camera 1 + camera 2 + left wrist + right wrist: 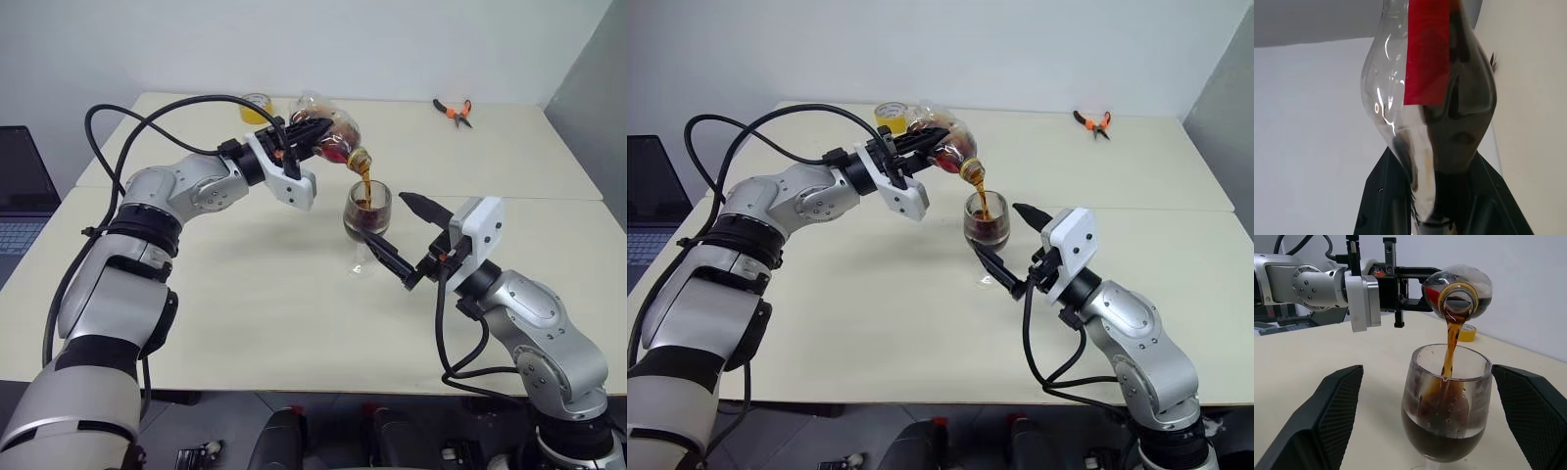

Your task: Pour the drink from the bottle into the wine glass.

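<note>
- Nearest the head camera, right gripper [407,238]: jaws spread wide, gripping nothing, one black finger to either side of the wine glass and neither touching it.
- Between those spread jaws, wine glass [1446,407]: upright on the table [245,304], its rounded bowl level with the fingers, stem and foot below them. The bowl is roughly one-third full of dark liquid, with droplets on the inner wall.
- Drink [1451,346]: a thin brown stream falls from the bottle mouth, directly above the gap between the right jaws, into the bowl, joining the dark pool at its bottom.
- Bottle [331,135]: tilted mouth-down, its open neck just above the glass rim and apart from it; no cap is on the mouth. Remaining drink has collected in the shoulder toward the neck.
- Left gripper [306,129]: jaws clenched on the bottle's body, holding it above and just beyond the glass. In the left wrist view the clear ribbed wall and a red label strip [1426,51] rise from between the two black fingers.
- Yellow tape roll [889,115]: on the table beyond the left jaws, near the far edge.
- Orange-handled pliers [454,111]: far side of the table, well apart from both grippers; they may lie slightly open, but they are too small to be certain.
</note>
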